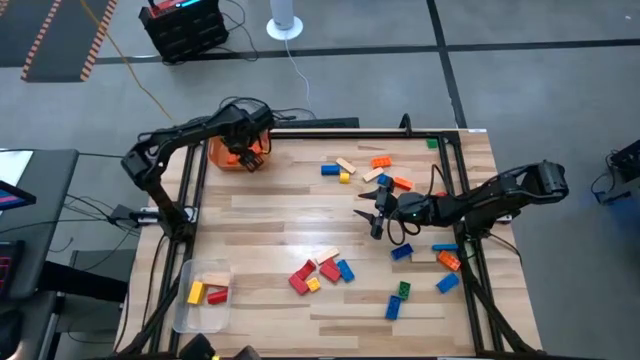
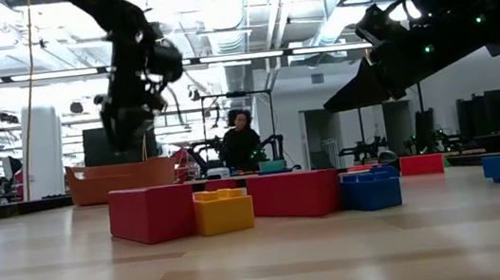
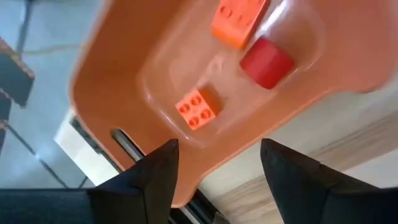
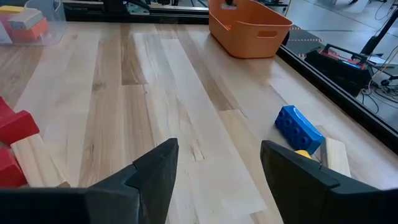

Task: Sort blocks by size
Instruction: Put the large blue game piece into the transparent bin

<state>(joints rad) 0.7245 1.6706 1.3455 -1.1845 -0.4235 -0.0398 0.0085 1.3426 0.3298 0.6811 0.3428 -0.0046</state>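
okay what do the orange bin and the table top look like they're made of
Orange bin: looks like moulded plastic, with a smooth, slightly glossy inside, rounded corners and soft highlights; the left gripper hangs open over it. Table top: looks like wood or a wood-look laminate, pale planks with visible grain and seams and a light sheen; which of the two I cannot tell.

Blocks (image 1: 322,272) — red, orange, yellow, blue, green, tan — scattered in loose clusters across the tabletop.

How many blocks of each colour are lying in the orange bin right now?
Orange blocks: 2
Red block: 1
Total in the orange bin: 3
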